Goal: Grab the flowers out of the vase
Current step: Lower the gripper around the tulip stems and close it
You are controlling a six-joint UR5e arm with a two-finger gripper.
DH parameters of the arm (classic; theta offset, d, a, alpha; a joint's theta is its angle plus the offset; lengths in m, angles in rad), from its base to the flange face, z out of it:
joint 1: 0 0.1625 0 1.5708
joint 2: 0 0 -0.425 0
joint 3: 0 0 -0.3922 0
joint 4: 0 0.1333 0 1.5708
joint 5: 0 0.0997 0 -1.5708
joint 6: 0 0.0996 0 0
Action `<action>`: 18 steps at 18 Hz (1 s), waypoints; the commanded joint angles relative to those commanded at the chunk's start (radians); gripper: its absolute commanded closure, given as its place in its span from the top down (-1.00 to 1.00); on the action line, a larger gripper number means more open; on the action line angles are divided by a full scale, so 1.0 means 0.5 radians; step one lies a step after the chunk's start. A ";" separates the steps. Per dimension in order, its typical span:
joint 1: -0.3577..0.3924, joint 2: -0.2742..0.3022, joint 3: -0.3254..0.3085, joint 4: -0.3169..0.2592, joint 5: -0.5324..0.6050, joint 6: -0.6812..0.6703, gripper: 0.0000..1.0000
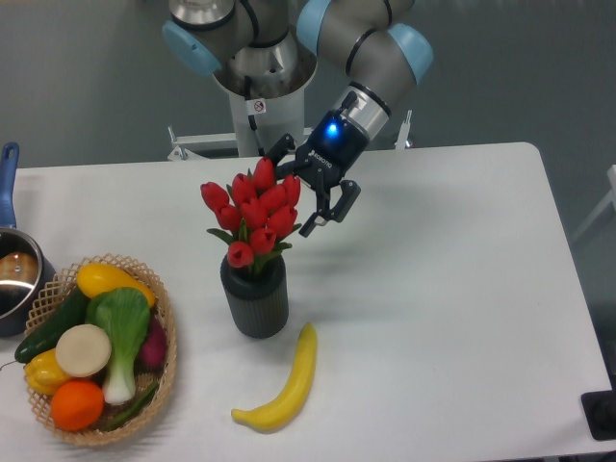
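A bunch of red tulips, the flowers point(254, 213), stands upright in a short dark grey ribbed vase point(255, 297) left of the table's middle. My gripper point(290, 197) is open and tilted down to the left, right at the upper right side of the blooms. One finger point(320, 216) shows just right of the buds. The other finger is partly hidden behind the top blooms. Nothing is held between them.
A yellow banana point(285, 381) lies in front of the vase. A wicker basket point(166, 358) of vegetables and fruit sits at the front left. A steel pot point(17, 274) with a blue handle is at the left edge. The arm's base point(260, 87) stands behind the table.
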 joint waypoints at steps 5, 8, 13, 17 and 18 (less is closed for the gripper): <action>-0.040 -0.052 0.006 0.061 -0.061 0.000 1.00; -0.080 -0.116 0.049 0.089 -0.077 0.000 1.00; -0.159 -0.227 0.110 0.104 -0.077 0.000 1.00; -0.202 -0.242 0.135 0.104 -0.129 0.000 1.00; -0.202 -0.245 0.135 0.104 -0.150 0.000 1.00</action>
